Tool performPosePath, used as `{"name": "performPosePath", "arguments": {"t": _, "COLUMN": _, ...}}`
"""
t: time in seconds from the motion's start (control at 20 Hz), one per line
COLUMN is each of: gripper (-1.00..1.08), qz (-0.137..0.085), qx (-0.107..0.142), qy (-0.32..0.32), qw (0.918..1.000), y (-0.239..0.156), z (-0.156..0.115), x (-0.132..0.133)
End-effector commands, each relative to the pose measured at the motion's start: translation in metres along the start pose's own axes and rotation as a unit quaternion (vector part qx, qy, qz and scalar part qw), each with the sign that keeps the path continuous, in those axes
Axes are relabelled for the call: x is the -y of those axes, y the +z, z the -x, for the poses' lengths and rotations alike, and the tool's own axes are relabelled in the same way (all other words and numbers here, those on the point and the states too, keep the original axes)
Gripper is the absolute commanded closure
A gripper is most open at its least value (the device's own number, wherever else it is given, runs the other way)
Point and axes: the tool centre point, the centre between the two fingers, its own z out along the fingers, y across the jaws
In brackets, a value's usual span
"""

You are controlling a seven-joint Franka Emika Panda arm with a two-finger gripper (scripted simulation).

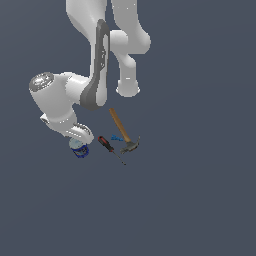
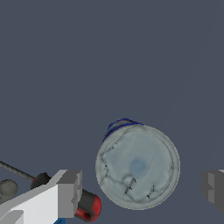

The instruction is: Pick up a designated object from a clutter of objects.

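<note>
The designated object, a small blue can (image 1: 80, 150) with a silver-grey lid, stands upright at the exterior view's left end of the clutter. In the wrist view I look straight down on the can's lid (image 2: 138, 166). My gripper (image 1: 80, 142) hangs directly over it and is open. Its grey fingers (image 2: 70, 192) stand on either side of the can (image 2: 120, 126), with a small gap on each side. In the exterior view the hand hides only a small part of the can's top.
A red-and-black screwdriver (image 1: 108, 145) lies just to the exterior view's right of the can; its handle (image 2: 89, 208) shows beside one finger. Further right lie a wooden-handled hammer (image 1: 124, 131) and a tiny bright-blue item (image 1: 116, 138). All rest on a plain dark grey floor.
</note>
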Motion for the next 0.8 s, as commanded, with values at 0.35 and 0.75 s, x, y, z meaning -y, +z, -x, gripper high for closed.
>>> {"name": "performPosePath", "arguments": {"t": 0.35, "gripper": -0.92, "qz": 0.001, "qx": 0.0, "qy": 0.001, "qw": 1.0, "y": 0.036, "z": 0.001, "x": -0.002}}
{"name": "performPosePath", "arguments": {"t": 0.75, "gripper": 1.08, "qz": 0.0, "qx": 0.0, "qy": 0.001, "qw": 1.0, "y": 0.05, "z": 0.0, "x": -0.002}}
